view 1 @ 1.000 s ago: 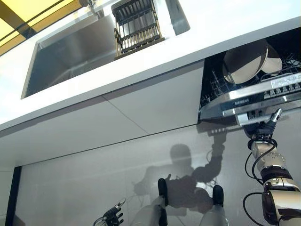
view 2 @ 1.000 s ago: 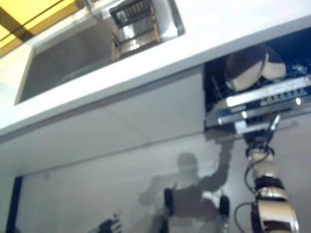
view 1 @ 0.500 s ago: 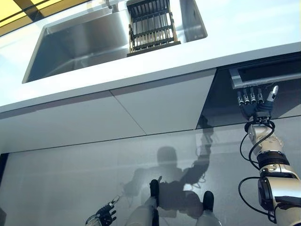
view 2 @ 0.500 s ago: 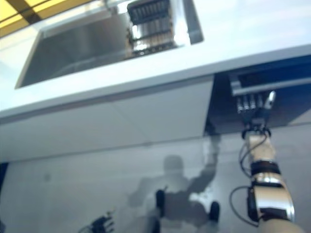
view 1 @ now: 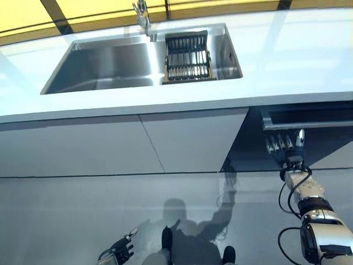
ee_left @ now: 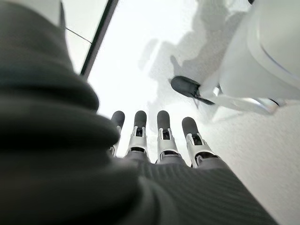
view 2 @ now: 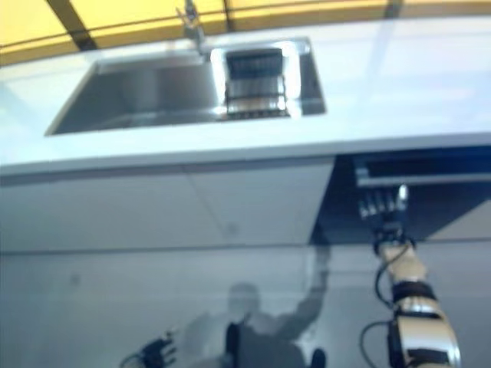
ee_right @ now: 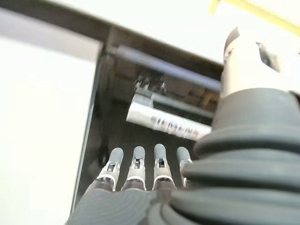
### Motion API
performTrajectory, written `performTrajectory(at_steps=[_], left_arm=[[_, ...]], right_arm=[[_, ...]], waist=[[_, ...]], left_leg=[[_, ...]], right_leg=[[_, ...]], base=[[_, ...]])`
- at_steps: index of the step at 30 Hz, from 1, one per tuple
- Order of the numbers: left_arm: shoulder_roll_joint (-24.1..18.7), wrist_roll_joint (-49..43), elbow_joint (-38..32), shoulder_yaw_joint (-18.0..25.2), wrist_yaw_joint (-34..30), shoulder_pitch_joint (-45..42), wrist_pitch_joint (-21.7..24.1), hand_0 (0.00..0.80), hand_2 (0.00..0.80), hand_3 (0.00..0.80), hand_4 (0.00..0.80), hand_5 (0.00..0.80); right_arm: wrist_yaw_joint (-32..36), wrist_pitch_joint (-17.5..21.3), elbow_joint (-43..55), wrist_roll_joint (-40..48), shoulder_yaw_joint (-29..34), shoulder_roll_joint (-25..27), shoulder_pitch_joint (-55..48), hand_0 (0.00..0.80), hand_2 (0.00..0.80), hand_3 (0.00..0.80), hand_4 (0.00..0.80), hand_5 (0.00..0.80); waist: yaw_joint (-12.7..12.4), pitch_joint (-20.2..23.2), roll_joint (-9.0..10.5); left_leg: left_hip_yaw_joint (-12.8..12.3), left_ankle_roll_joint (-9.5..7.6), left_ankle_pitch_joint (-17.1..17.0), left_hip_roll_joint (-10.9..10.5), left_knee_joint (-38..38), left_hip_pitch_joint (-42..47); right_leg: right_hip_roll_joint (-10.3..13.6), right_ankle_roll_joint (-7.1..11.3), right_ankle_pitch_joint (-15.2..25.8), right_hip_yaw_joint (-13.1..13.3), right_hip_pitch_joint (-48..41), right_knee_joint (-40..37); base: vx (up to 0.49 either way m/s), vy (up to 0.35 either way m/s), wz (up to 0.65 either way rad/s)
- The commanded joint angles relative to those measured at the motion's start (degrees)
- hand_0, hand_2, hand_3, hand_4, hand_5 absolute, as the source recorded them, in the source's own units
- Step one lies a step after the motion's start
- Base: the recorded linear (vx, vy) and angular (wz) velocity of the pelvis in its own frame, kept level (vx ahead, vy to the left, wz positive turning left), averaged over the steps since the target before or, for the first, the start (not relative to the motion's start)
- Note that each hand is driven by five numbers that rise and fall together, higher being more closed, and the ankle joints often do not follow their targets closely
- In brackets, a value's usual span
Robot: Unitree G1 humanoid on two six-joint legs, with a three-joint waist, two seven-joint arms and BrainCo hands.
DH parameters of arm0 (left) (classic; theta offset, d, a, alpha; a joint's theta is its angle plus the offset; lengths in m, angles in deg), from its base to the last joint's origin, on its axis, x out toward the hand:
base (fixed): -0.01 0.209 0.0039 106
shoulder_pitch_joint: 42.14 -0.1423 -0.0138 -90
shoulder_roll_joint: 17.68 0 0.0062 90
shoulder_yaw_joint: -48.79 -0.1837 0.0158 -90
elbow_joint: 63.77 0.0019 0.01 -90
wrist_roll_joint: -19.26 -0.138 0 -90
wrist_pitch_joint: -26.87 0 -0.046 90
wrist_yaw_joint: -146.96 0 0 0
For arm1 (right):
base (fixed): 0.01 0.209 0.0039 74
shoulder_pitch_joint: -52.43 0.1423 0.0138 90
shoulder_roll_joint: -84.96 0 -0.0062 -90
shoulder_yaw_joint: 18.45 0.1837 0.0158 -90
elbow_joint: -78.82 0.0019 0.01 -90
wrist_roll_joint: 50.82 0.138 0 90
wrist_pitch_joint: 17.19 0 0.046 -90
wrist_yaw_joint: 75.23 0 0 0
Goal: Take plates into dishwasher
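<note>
White worktop [view 1: 287, 61] spans the scene from nine to three o'clock, and below it pale cabinet fronts [view 1: 127, 143] run down to a light grey floor [view 1: 71, 221] that fills the six o'clock half. Set into the worktop toward eleven o'clock is a stainless steel sink [view 1: 105, 63] with a tap [view 1: 142, 14] rising at its twelve o'clock rim, and a dark slatted drain rack [view 1: 187, 57] sits in the sink's three o'clock part. At four o'clock, under the worktop edge, the dishwasher [view 1: 309, 118] shows as a dark recess with a silver strip across its top; its front looks pushed in, and no plates can be seen anywhere, so whether they sit inside it cannot be told. The right hand [view 1: 284, 146] reaches up in front of that recess, its fingers [ee_right: 136, 164] straight, side by side and holding nothing, the thumb [ee_right: 243, 61] standing apart; in the right wrist view the fingertips point at the dark front just below the silver strip, and whether they touch it cannot be told. The left hand [view 1: 118, 251] hangs low at seven o'clock over the floor, its fingers [ee_left: 164, 133] straight and relaxed around nothing.
</note>
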State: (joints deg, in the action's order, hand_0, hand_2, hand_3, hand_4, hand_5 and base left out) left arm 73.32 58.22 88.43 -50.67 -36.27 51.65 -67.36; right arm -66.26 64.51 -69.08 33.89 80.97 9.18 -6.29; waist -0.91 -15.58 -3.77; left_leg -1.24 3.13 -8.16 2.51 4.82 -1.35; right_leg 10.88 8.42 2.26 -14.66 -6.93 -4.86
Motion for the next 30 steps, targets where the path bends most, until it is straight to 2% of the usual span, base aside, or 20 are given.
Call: performTrajectory(at_steps=[1, 7, 9, 14, 19, 23, 26, 30], left_arm=[[-1.3, -2.8, 4.3, 1.6, 0.9, 1.1, 1.1, 0.000, 0.000, 0.000, 0.000, 0.000], [-0.9, -5.6, 8.1, 2.0, 1.9, 0.4, 0.1, 0.000, 0.000, 0.000, 0.000, 0.000], [-0.4, -5.8, 9.9, 2.2, 2.2, 0.5, 0.0, 0.000, 0.000, 0.000, 0.000, 0.000], [1.1, -5.6, 11.9, 2.1, 2.5, 0.5, 0.3, 0.000, 0.000, 0.000, 0.000, 0.000], [2.2, -7.4, 13.5, 2.5, 1.5, 0.0, -0.1, 0.000, 0.000, 0.000, 0.000, 0.000], [2.9, -11.3, 14.0, 1.8, -0.2, -0.9, -0.6, 0.000, 0.000, 0.000, 0.000, 0.000], [3.2, -17.2, 14.4, 0.6, 1.2, -1.4, 0.7, 0.000, 0.000, 0.000, 0.000, 0.000], [3.8, -13.5, 14.0, 0.1, 4.5, -1.6, 0.0, 0.000, 0.000, 0.000, 0.000, 0.000]], right_arm=[[-1.1, -2.1, -2.7, -7.1, 0.5, -0.5, -2.0, 0.000, 0.000, 0.000, 0.000, 0.000], [1.2, -4.6, -8.9, -20.5, -3.3, -5.0, -9.3, 0.000, 0.000, 0.000, 0.000, 0.000], [2.4, -4.1, -10.6, -23.9, -5.4, -7.5, -12.6, 0.000, 0.000, 0.000, 0.000, 0.000], [2.4, -3.2, -13.1, -31.7, -9.5, -12.8, -18.6, 0.000, 0.000, 0.000, 0.000, 0.000], [2.8, -5.1, -16.0, -35.2, -11.0, -16.7, -23.6, 0.000, 0.000, 0.000, 0.000, 0.000], [5.4, -6.5, -17.8, -35.0, -11.5, -18.4, -26.4, 0.000, 0.000, 0.000, 0.000, 0.000], [6.4, -7.6, -18.1, -36.8, -12.3, -19.1, -27.6, 0.000, 0.000, 0.000, 0.000, 0.000], [6.0, -7.5, -17.9, -36.6, -13.6, -19.8, -27.9, 0.000, 0.000, 0.000, 0.000, 0.000]], waist=[[-1.8, 4.3, 0.92], [-1.4, 8.3, 2.22], [-1.0, 9.5, 2.56], [-0.5, 11.4, 2.97], [0.3, 12.2, 3.11], [0.7, 12.5, 3.03], [0.8, 12.5, 2.90], [0.7, 12.3, 2.90]], left_leg=[[-2.2, -3.68, 8.4, -1.9, -1.8, 4.5], [-2.1, -3.42, 8.1, -1.2, 0.2, 6.8], [-2.3, -3.18, 8.2, -1.2, 0.2, 6.5], [-3.1, -2.75, 7.9, -1.1, 0.2, 5.8], [-4.0, -3.03, 8.7, -1.1, 0.2, 6.2], [-4.3, -3.39, 9.2, -1.2, 0.2, 6.6], [-4.4, -3.65, 9.6, -1.3, 0.2, 6.9], [-4.4, -3.83, 9.8, -1.3, 0.2, 7.3]], right_leg=[[-5.8, -9.04, -7.2, -0.6, 3.3, 8.6], [-6.7, -8.19, -4.5, 0.7, -0.7, 2.7], [-6.9, -7.80, -3.2, 0.9, -1.6, 0.2], [-6.7, -6.87, -2.7, 1.4, -0.6, -0.1], [-6.6, -6.70, -3.0, 1.3, -0.8, -0.1], [-6.5, -6.60, -3.3, 1.4, -1.2, -0.1], [-6.5, -6.52, -3.6, 1.6, -1.4, -0.1], [-6.5, -6.42, -3.8, 1.7, -1.8, -0.1]], base=[[0.138, 0.023, 0.02], [0.110, 0.041, 0.00], [0.076, 0.056, -0.02], [0.040, 0.064, -0.03], [0.051, 0.052, -0.09], [0.044, 0.032, -0.03], [0.000, 0.000, 0.00], [0.000, 0.000, 0.00]])
